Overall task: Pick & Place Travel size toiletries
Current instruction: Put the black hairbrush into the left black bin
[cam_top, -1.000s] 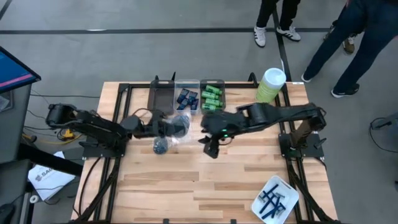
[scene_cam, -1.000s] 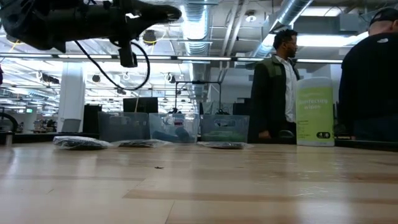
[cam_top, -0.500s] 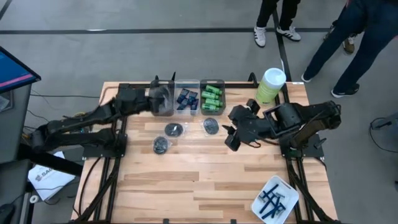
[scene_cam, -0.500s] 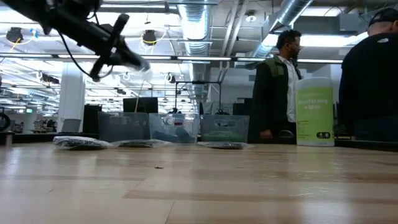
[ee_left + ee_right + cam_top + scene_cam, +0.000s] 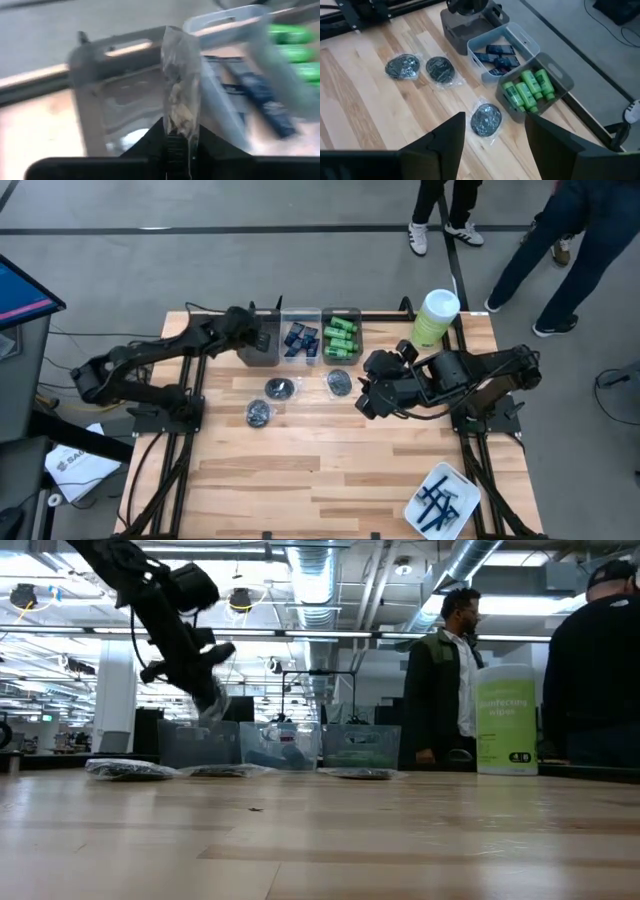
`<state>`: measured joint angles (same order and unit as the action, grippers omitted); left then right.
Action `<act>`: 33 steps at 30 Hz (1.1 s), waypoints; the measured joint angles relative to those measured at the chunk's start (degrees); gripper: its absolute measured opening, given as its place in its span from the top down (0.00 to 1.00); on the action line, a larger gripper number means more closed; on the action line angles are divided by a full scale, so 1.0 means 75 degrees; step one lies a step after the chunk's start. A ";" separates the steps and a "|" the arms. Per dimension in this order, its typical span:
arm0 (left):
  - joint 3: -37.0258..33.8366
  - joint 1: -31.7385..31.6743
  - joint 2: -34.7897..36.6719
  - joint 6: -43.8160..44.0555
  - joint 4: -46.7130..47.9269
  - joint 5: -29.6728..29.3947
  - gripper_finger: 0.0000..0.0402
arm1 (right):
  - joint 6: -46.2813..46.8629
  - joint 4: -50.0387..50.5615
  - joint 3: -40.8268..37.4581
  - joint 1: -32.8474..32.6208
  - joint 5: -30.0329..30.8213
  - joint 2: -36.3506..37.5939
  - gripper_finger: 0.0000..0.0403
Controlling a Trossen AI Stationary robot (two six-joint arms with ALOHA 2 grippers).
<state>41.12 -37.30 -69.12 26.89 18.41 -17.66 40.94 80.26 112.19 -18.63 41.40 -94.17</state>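
My left gripper [image 5: 263, 337] [image 5: 176, 139] is over the dark grey bin [image 5: 256, 350] at the table's far edge, shut on a crinkly clear packet [image 5: 180, 75]; the low view shows it above the bins [image 5: 212, 700]. Three round dark grey packets [image 5: 279, 388] [image 5: 259, 412] [image 5: 339, 383] lie flat on the wood. Navy tubes fill the clear bin [image 5: 300, 338] and green bottles the grey bin [image 5: 341, 338]. Blue razors lie in the white tray [image 5: 441, 500]. My right gripper [image 5: 368, 397] [image 5: 495, 145] hovers open, right of the packets, touching nothing. My left gripper pinches the packet by one edge of its clear wrapper [image 5: 176, 131] between its two fingers. The packet stands edge-on beyond the fingertips, lifted clear above the dark grey bin's opening [image 5: 120, 100]. The fingers slant down toward the far edge.
The tall green canister with a white lid [image 5: 435, 317] stands at the far right corner, close behind my right arm. People stand beyond the far edge [image 5: 445, 680]. The three bins sit side by side along the far edge. Bare wood spans the table's near half.
My left gripper has swung from the table's middle toward the far edge and come down over the dark grey bin, still holding a packet. My right gripper has drawn back toward the right edge, uncovering the packets it stood over.
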 joint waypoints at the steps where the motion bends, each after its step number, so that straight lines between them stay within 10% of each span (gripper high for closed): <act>1: 0.0000 0.0000 -0.0115 -0.0092 -0.0020 -0.0233 0.87 | 0.0069 0.0035 -0.0004 0.0000 0.0006 -0.0003 0.50; 15: 0.0006 0.0041 0.0534 -0.1497 -0.0040 0.0130 0.27 | 0.0513 0.0273 0.0001 -0.0122 0.0068 0.0012 0.40; 33: 0.0009 0.1178 0.3022 -0.1530 -0.0020 0.0247 0.35 | 0.1081 0.0367 0.0001 -0.0618 0.0084 0.0015 0.40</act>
<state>41.19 -28.46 -46.45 15.42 18.26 -15.81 49.05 83.01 112.20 -23.27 42.03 -94.06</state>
